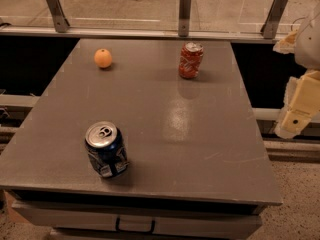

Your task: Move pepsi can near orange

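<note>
Pepsi can (105,150) stands well left of hand (297,113), which is open and empty.

Jaws off table's (215,154) right edge — soda can (191,60) nearest.

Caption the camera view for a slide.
Pepsi can stands near-left on the table, orange far-left, red soda can far-right; gripper off the right edge.

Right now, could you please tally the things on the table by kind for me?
Drink cans: 2 (pepsi can, red-orange soda can)
Fruit: 1 (orange)
Total: 3 on the table
The gripper hangs beyond the table's right edge, apart from all three.
</note>
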Robot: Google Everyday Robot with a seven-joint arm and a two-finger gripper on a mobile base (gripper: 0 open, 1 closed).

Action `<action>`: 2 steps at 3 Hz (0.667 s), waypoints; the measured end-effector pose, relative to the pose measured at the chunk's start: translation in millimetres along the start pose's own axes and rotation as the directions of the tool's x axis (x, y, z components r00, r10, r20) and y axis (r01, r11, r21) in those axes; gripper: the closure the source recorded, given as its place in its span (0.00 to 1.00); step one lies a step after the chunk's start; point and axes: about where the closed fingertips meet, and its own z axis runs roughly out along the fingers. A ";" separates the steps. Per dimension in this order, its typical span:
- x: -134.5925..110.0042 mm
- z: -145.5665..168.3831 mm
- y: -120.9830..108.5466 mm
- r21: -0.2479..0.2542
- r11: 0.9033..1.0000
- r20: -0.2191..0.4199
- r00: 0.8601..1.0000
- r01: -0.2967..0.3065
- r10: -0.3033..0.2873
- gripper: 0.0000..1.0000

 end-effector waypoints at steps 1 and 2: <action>0.0 0.0 0.0 0.000 1.000 0.000 1.000 0.000 0.000 0.00; -5.8 3.4 1.8 -0.007 1.000 0.024 1.000 0.013 -0.013 0.00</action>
